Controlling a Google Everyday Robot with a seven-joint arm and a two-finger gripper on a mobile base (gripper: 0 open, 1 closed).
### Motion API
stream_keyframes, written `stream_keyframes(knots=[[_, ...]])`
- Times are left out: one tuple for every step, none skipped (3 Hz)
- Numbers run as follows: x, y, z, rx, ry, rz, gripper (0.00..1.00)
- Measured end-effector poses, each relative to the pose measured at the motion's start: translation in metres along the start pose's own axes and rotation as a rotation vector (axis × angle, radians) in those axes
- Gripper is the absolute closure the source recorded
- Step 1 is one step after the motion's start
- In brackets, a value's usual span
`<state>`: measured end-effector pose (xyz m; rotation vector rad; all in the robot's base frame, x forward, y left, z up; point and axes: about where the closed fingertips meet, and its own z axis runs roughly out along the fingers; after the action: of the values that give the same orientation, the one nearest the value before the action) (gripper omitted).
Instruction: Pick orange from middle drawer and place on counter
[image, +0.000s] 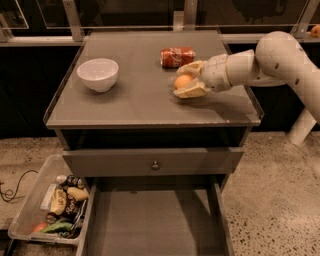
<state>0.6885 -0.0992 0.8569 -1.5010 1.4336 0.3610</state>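
Nearest, low in the camera view: middle drawer (150, 220) pulled out toward the viewer, flat grey floor on show, no fruit in it. Just to its left, on the speckled ground, clear plastic bin (24, 212) of snack packets, no part of the job. Above the drawer, closed drawer panel (110, 162) with a small round knob.

Higher and farther: counter (140, 105), broad grey top with a thin raised rim. On its left part, white bowl (98, 74), upright, well apart from the action. On its right part, gripper (186, 80), reaching in from the right on a pale arm, clamped on the orange (182, 82), one finger above and one below. Held low over the surface, probably so the fruit can be set down gently and not roll. Cannot tell whether the orange touches the counter.

Farthest, just behind the gripper: red cola can (177, 56) on its side, near the fruit but apart.
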Motion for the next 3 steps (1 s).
stream_keyframes(knots=[[0.0000, 0.0000, 0.0000, 0.000, 0.000, 0.000, 0.81], [0.0000, 0.0000, 0.0001, 0.000, 0.000, 0.000, 0.57], [0.0000, 0.0000, 0.0001, 0.000, 0.000, 0.000, 0.34]])
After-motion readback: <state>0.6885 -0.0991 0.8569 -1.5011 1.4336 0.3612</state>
